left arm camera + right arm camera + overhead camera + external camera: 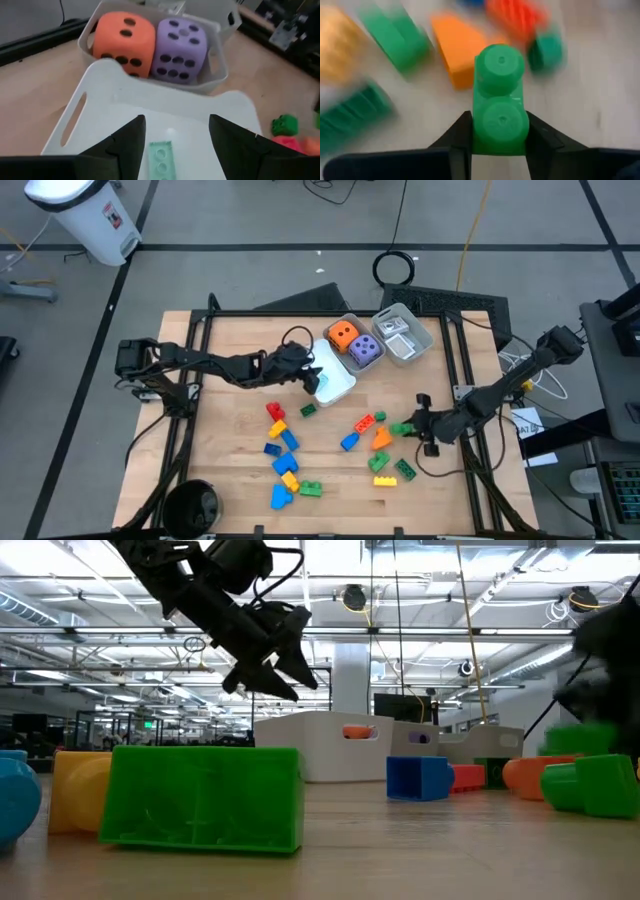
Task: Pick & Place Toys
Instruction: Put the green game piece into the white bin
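- Table (230, 350): wooden top, loose bricks scattered over its near half.
- White tray (335, 385): mid-table, the landmark; a pale green flat brick (161, 159) lies inside it.
- Second tray (220, 55), just behind the white tray: orange die (343, 335) and purple die (365, 350) sit side by side in it.
- Left gripper (175, 137): over the white tray, fingers apart, holding nothing.
- Right gripper (497, 142): well right of the white tray, clamped on a green brick (500, 95) beside an orange wedge (460, 47).
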`<action>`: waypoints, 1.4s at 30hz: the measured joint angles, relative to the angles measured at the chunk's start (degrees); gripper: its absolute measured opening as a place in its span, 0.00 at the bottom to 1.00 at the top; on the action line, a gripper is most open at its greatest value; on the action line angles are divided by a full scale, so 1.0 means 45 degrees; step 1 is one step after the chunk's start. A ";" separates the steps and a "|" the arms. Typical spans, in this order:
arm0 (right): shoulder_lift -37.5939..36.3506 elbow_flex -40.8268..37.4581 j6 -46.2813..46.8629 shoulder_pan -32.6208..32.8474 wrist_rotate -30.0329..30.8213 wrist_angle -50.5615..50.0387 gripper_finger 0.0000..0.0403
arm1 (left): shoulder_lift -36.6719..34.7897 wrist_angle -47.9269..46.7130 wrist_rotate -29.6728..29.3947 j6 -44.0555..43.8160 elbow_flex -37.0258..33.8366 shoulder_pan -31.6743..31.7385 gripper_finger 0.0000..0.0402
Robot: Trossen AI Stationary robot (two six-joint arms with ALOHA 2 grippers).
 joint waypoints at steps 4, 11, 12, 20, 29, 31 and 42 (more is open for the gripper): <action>-0.0191 0.1482 -0.2430 0.0005 0.1780 0.0399 0.22 | 0.0000 0.1267 0.0007 0.0397 0.0000 0.0000 0.56; 0.0731 0.2290 -1.0595 -0.1252 0.5060 0.5849 0.24 | 0.0000 0.4140 0.2459 0.0489 0.0000 0.0012 0.56; 0.0995 0.2291 -1.1457 -0.1610 0.5055 0.6686 0.24 | 0.0000 0.4403 0.2871 0.0510 0.0000 -0.0018 0.56; 0.3462 0.2290 -1.3339 -0.3706 0.5053 0.8253 0.24 | 0.0000 0.5141 0.2793 0.2114 0.0005 -0.0991 0.59; 0.4748 0.2285 -1.1905 -0.3955 0.2017 1.0244 0.24 | 0.0952 0.5321 0.2628 0.7995 0.0024 -0.2302 0.70; 0.4744 0.2285 -1.1308 -0.4079 0.1311 1.0414 0.24 | 0.1235 0.5406 0.2636 0.8737 0.0024 -0.2497 0.70; 0.4744 0.2285 -1.0012 -0.4673 -0.0298 1.0392 0.24 | 0.2142 0.7919 0.2890 0.9649 0.0039 -0.2662 0.70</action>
